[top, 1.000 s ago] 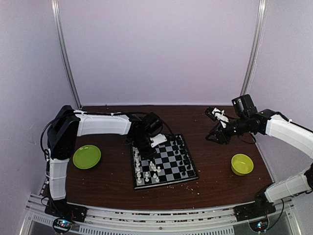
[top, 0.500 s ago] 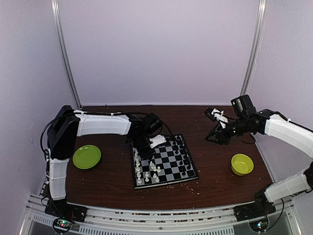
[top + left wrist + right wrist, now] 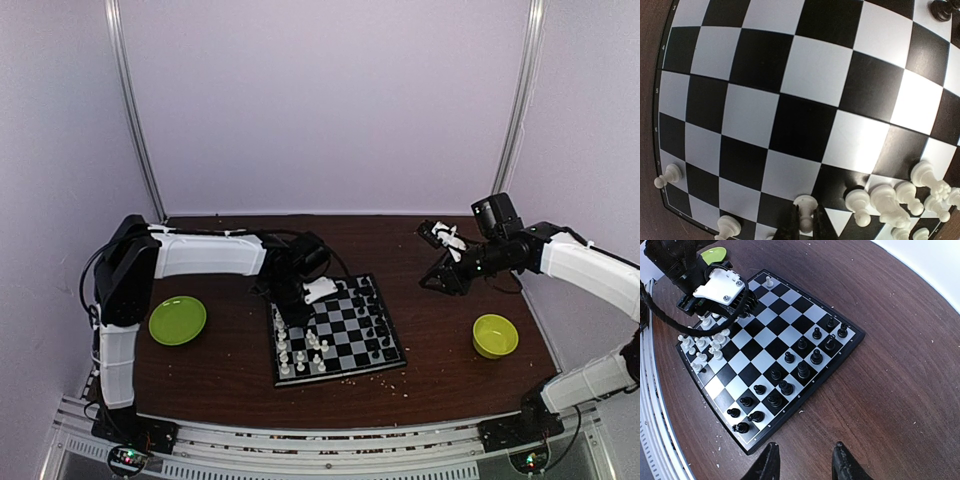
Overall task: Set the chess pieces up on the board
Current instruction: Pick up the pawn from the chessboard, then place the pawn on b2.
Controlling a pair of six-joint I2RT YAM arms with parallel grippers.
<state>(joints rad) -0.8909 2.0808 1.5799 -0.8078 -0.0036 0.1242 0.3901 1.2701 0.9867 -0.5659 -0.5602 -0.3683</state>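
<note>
Pinching a white pawn: the left gripper has its two dark fingertips pressed against the pawn's stem from either side, at the bottom centre of the left wrist view. The pawn stands upright on the board, near its lower edge in that view. A jumbled cluster of white pieces, some tilted against each other, sits lower right of the pawn. Two single white pawns stand apart at lower left, close to the rim. One black piece shows at the upper right corner.

Right gripper: fingers spread wide with nothing between them, hanging over bare table off the board's near corner, at the bottom of the right wrist view. In that view the black pieces stand in two rough rows along the board's lower right side. The white ones crowd the left side under the left arm, and one white pawn stands alone at the top corner. Pale crumbs lie on the table by the board's lower left edge.

Top view: board at table centre, green plate to its left, green bowl to its right, both well apart from the board.
</note>
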